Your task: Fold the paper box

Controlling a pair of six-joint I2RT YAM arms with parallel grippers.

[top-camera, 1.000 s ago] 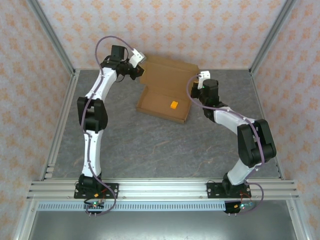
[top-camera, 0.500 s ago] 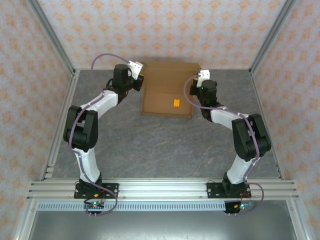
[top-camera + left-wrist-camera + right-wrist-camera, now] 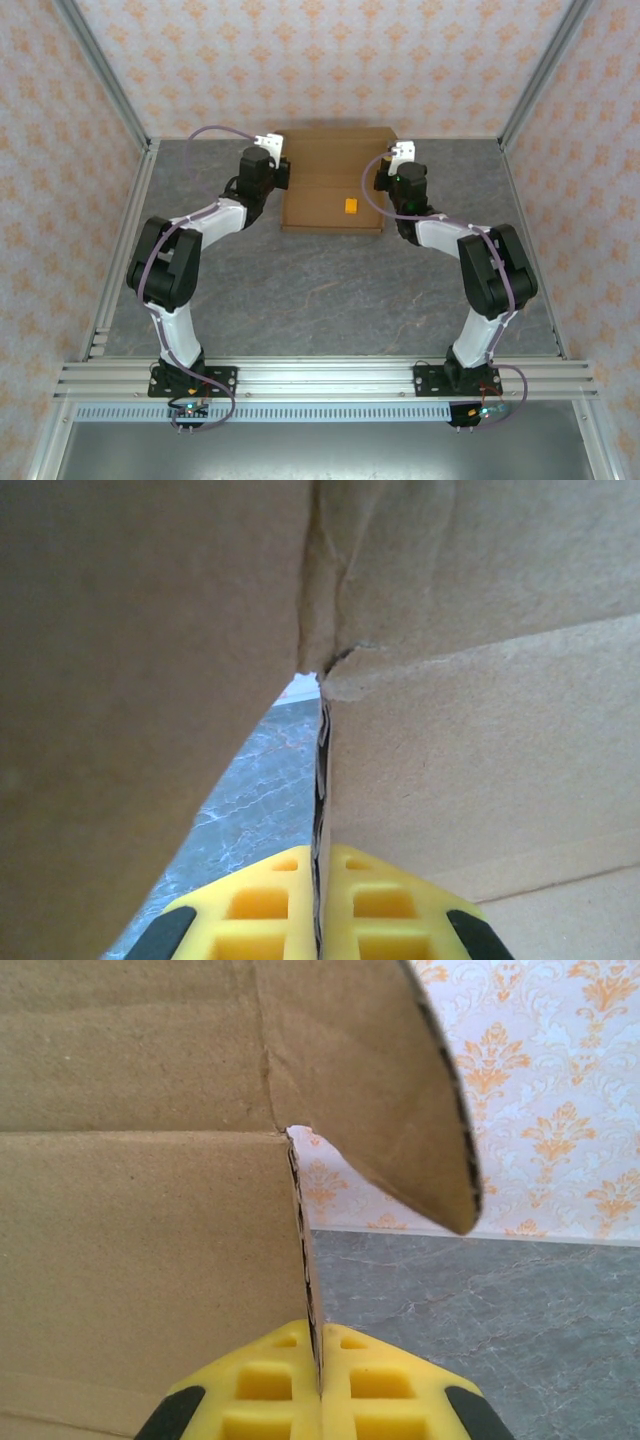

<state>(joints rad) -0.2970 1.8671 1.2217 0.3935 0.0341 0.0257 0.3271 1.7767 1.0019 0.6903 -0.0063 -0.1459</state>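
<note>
At the far middle of the grey surface [image 3: 320, 300] sits one paper box [image 3: 335, 185], its shallow tray open upward and its back panel toward the wall. One small orange block [image 3: 351, 206] lies inside it. I grip the box in two places. My left end effector [image 3: 320, 905] is closed tight on the left edge of the box's raised lid, pinching the cardboard edge with no gap. My right end effector [image 3: 318, 1385] is clamped the same way on the right edge of the lid.
</note>
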